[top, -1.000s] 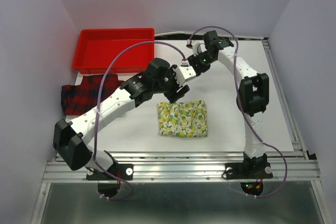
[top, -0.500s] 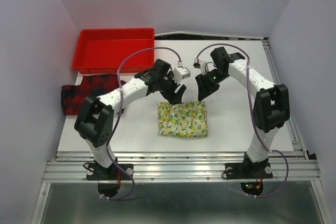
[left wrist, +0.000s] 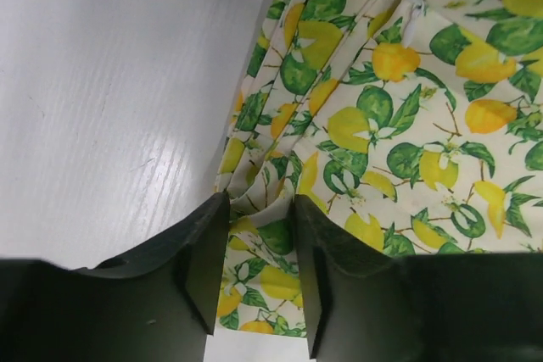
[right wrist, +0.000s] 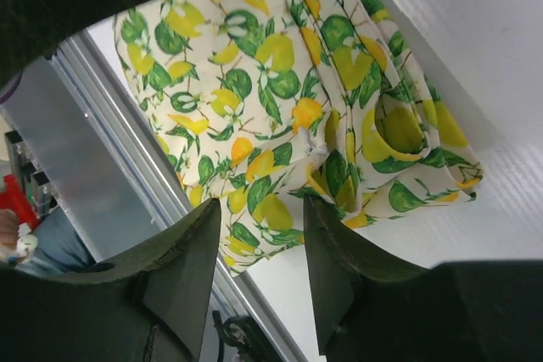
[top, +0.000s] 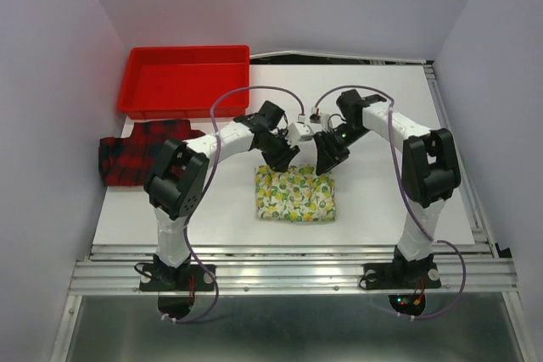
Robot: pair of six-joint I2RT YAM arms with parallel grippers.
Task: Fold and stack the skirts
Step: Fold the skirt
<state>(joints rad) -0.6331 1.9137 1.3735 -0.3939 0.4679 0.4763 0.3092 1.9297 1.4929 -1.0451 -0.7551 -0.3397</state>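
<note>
The lemon skirt (top: 295, 194) lies folded at mid-table towards the near edge, both grippers down on its far edge: the left gripper (top: 282, 161) at the far-left corner, fingers (left wrist: 204, 269) narrowly set and pinching a gathered fold, the right gripper (top: 324, 163) at the far-right corner, fingers (right wrist: 335, 269) straddling cloth, grip unclear; the plaid skirt (top: 136, 154) lies well apart at the left edge

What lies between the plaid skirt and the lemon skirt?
Top view: only the left arm, standing over bare table, separates the plaid skirt from the lemon skirt.
</note>
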